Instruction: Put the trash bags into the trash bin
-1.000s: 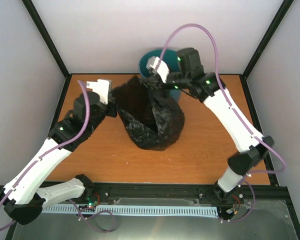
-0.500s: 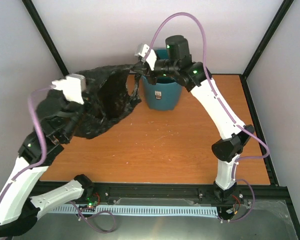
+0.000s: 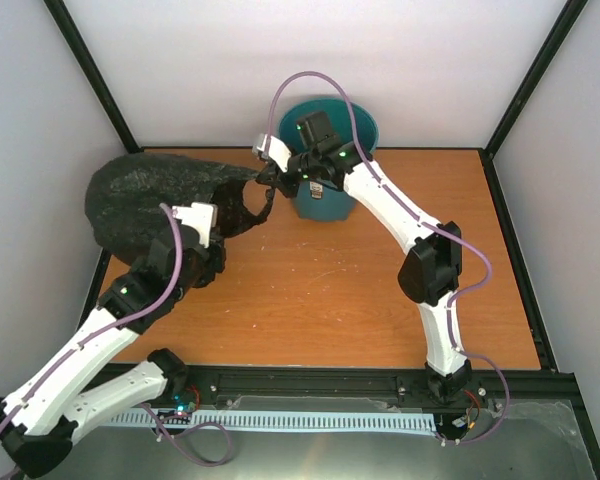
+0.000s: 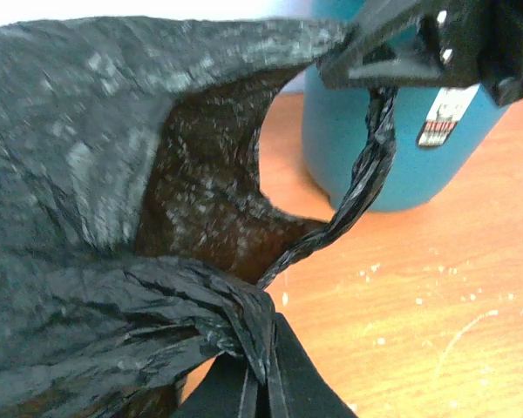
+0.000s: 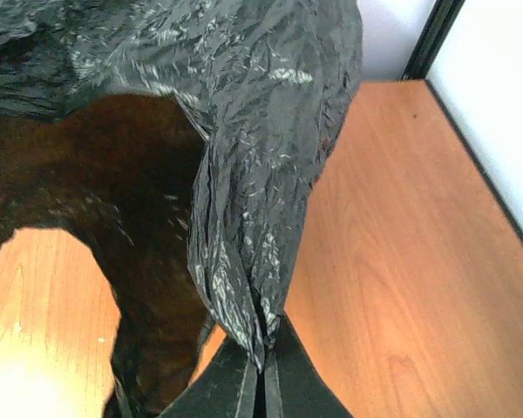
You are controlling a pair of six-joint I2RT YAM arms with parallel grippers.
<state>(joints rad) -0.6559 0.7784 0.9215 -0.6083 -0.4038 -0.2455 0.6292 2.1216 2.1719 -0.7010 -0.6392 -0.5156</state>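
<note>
The left jaws are closed tight on a gathered bunch of the black trash bag (image 4: 70,131); the film puckers into a knot right at their tips. The right jaws are also closed on the bag, pinching a folded edge of film that rises straight up from between them (image 5: 261,131).

The bag (image 3: 140,195) is stretched between the two sets of jaws with its mouth gaping open sideways. Most of it billows out beyond and to the left of the left jaws, over the far left corner of the bench (image 3: 360,300). A twisted loop handle (image 4: 366,174) runs from the right jaws down to the bunch held by the left jaws.

The teal trash bin (image 3: 365,115) stands upright on the bench just behind and to the right of the right jaws, well ahead of the left jaws. Seen from the left wrist, its side (image 4: 418,174) shows a small white label (image 4: 440,117). The bag is wholly outside the bin, beside its left wall. From the overhead view I cannot tell whether bag and bin touch.
</note>
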